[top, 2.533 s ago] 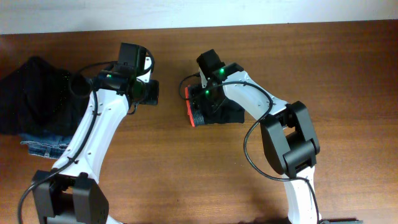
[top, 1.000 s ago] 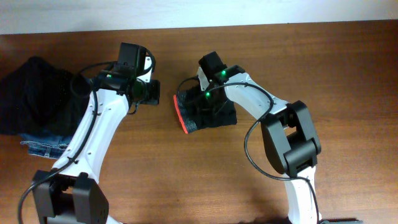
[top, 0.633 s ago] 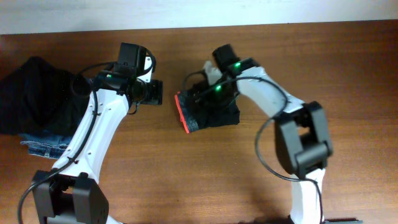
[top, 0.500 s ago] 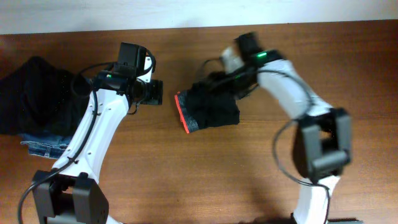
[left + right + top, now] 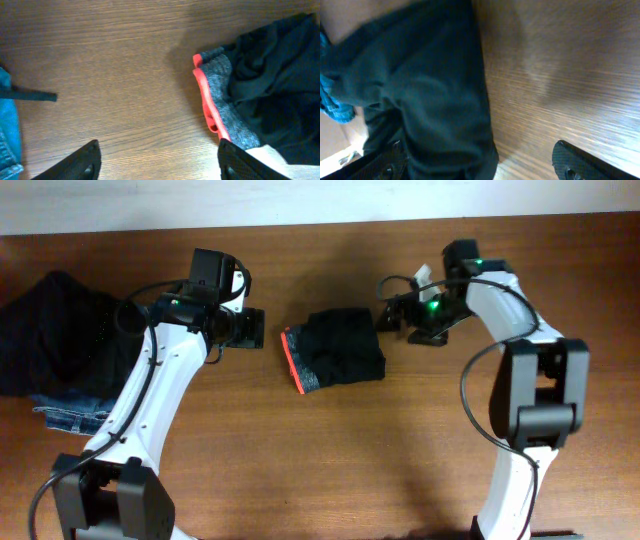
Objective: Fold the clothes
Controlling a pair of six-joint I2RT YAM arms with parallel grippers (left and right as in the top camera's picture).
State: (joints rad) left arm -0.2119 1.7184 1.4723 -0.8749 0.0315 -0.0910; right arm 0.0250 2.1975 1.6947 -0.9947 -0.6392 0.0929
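Observation:
The clothes [image 5: 340, 350], a black garment with a red and grey waistband on its left edge, lie folded in a compact bundle on the wooden table between my arms. My left gripper [image 5: 258, 329] is open and empty just left of the waistband, which fills the right of the left wrist view [image 5: 215, 100]. My right gripper [image 5: 386, 317] is open and empty at the bundle's upper right corner, a little apart from it. The right wrist view shows the black fabric [image 5: 430, 85] close below its spread fingers [image 5: 480, 167].
A bunched plain black garment [image 5: 55, 330] lies on blue denim jeans [image 5: 75, 415] at the table's left edge. The denim shows at the left of the left wrist view [image 5: 7, 120]. A pale wall runs along the table's far edge.
My right gripper let go of the bundle and swung up and to the right, off the fabric. The bundle shifted slightly left and settled. The left arm stayed put.

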